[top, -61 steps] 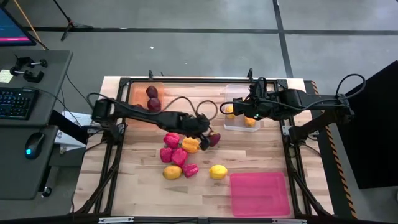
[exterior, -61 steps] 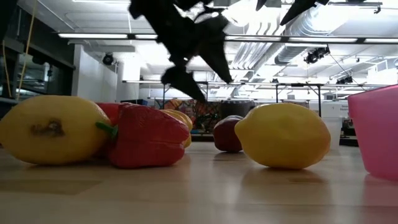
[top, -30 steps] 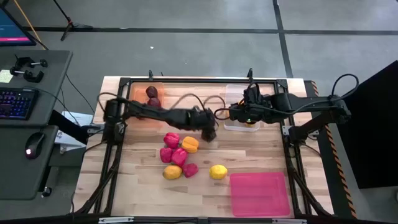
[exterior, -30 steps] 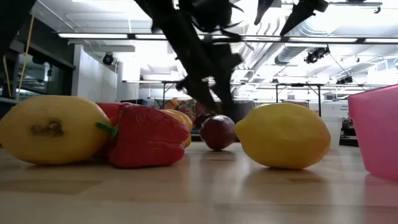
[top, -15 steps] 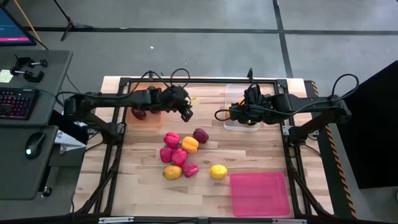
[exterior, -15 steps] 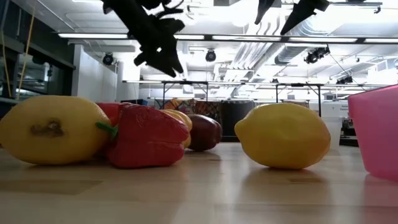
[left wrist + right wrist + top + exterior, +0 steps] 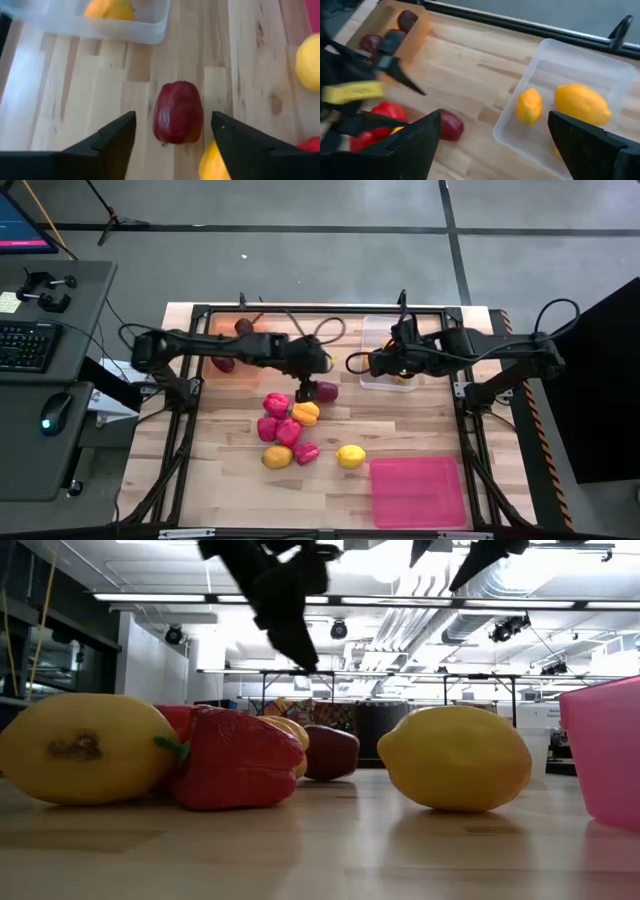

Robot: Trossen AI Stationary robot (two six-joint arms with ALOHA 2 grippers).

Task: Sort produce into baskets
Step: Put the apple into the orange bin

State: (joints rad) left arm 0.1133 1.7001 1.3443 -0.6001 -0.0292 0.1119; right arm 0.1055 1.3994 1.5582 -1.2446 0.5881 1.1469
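A dark maroon fruit [image 7: 325, 391] rests on the wooden table beside the pile of produce. It also shows in the left wrist view [image 7: 178, 112]. My left gripper [image 7: 312, 372] hangs open above it, one finger to each side, well clear of the table in the low view [image 7: 298, 645]. My right gripper [image 7: 372, 364] is open and empty over the clear tray [image 7: 380, 330], which holds yellow citrus fruits [image 7: 582, 104]. The orange tray [image 7: 228, 342] at the far left holds maroon fruits [image 7: 245, 327].
A pile of red peppers [image 7: 276, 404], an orange fruit [image 7: 306, 412] and a yellow one [image 7: 277, 456] lies mid-table. A lemon [image 7: 350, 456] lies nearer. The pink tray [image 7: 417, 490] stands at the near right. Bare wood lies between the pile and the orange tray.
My left gripper has risen from the maroon fruit, swung back toward the orange tray, then come back toward the fruit and now hangs above it. The maroon fruit stays on the table and has shifted a little toward the pile.
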